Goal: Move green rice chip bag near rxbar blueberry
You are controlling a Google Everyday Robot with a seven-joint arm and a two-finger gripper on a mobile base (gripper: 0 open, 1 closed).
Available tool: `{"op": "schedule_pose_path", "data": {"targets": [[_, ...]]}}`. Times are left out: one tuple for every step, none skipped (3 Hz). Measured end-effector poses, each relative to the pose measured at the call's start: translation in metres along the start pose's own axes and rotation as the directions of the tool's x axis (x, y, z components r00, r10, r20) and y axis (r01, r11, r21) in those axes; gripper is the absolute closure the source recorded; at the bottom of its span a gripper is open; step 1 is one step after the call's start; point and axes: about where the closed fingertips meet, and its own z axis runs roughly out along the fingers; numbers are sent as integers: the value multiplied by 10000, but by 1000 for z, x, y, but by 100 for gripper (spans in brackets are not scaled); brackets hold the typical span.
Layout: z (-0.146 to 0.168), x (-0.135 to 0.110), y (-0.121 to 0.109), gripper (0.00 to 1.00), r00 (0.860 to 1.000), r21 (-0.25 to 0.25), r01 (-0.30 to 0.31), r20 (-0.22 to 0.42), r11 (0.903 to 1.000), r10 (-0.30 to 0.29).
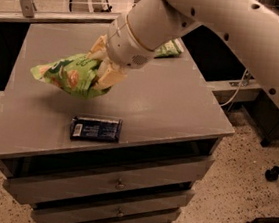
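my gripper (102,68) pinched tight on green rice chip bag (65,75), held just above table (170,104) | rxbar blueberry (95,128) near, toward front edge from my claw, long axis left-right | judge: short move forward, then lower

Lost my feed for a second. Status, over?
Arm's pincer shut on green rice chip bag, over the table. The rxbar blueberry flat just in front, near the edge. Nothing between them.

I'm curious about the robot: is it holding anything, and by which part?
Yes, the gripper holds the green rice chip bag by its end nearest the arm, jaws shut on it.
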Motion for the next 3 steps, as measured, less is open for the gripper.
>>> {"op": "schedule_pose_path", "data": {"targets": [[-5, -7, 20, 83, 9825, -889, 1815, 584, 9794, -1768], [-5, -8, 25, 59, 9608, -1027, 2744, 701, 9561, -2682], [-3, -9, 25, 36, 9603, -1045, 2760, 715, 9555, -2696]]}}
